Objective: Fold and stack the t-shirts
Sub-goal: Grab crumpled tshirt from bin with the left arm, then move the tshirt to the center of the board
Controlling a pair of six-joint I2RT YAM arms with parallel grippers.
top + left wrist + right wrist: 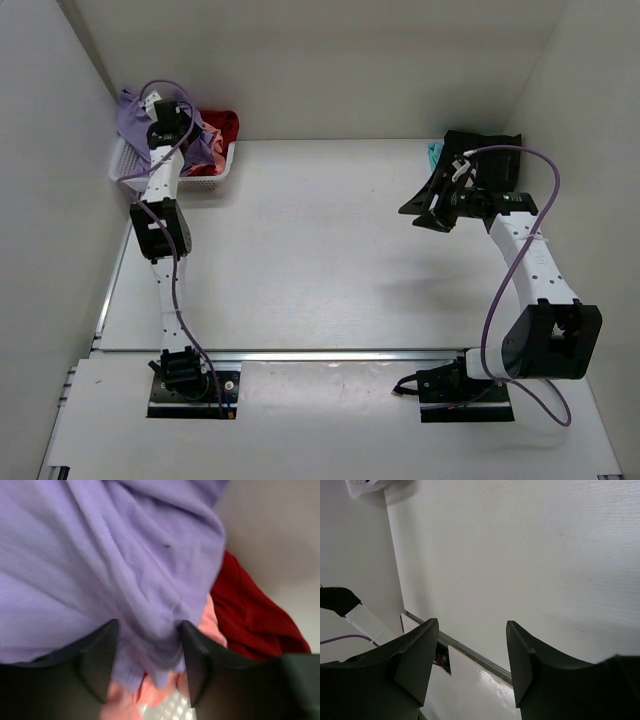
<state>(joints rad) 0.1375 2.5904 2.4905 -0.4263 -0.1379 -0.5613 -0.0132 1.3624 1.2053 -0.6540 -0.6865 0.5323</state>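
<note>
Lavender t-shirt [100,555] between left fingers [97,655], over basket [212,182]

From my console I saw the left arm [160,250] and the right arm [530,270] as white link shells joined by blocky black housings. A purple cable [492,310] looped along each – from behind the tool down to a black base plate [225,400]. The left gripper [147,665] and right gripper [470,665] each had matte black, wedge-shaped fingers [415,665] with chamfered inner faces.
</note>
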